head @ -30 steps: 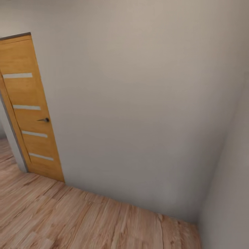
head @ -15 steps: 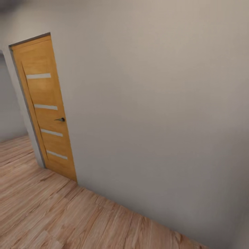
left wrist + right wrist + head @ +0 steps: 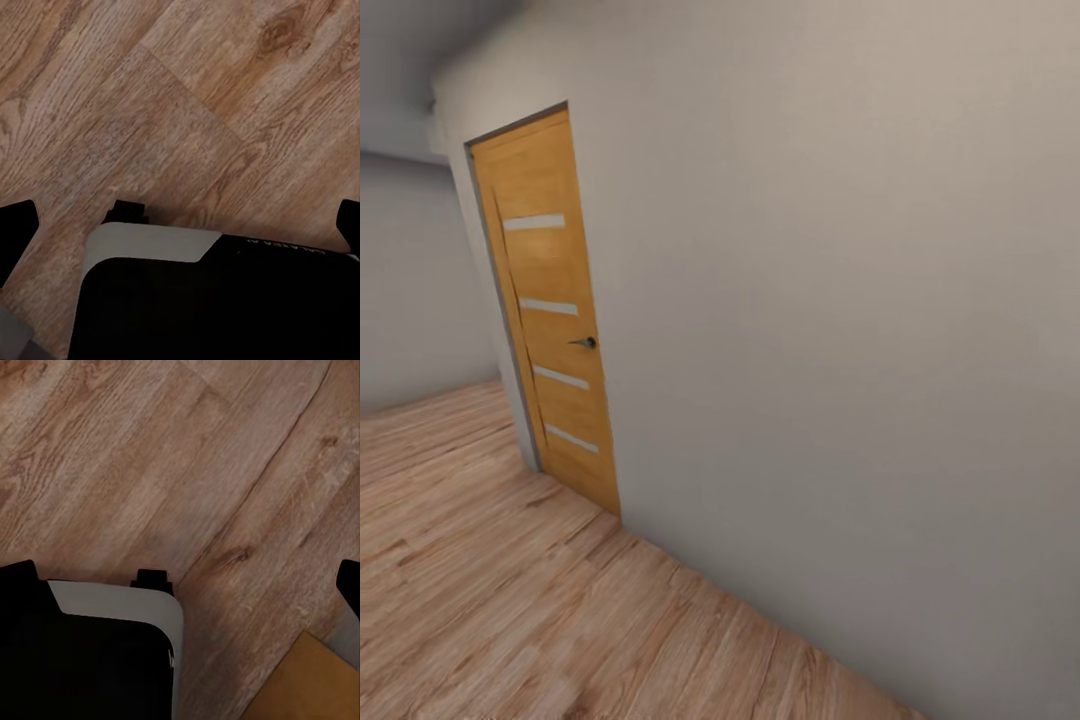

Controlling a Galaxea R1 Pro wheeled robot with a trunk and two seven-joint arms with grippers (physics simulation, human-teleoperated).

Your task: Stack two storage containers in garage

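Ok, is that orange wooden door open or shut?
Shut, it seems: the door sits flush in its frame in the grey wall, with the plank floor running on beside it.

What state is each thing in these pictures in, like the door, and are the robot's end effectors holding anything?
Orange door: shut, flush in its frame.
Door handle: level, not pressed down.
Left end effector: fingers spread wide apart, nothing between them, wood floor beyond.
Right end effector: fingers spread wide apart, nothing held, pointing down at the floor.
Pale wall: bare.
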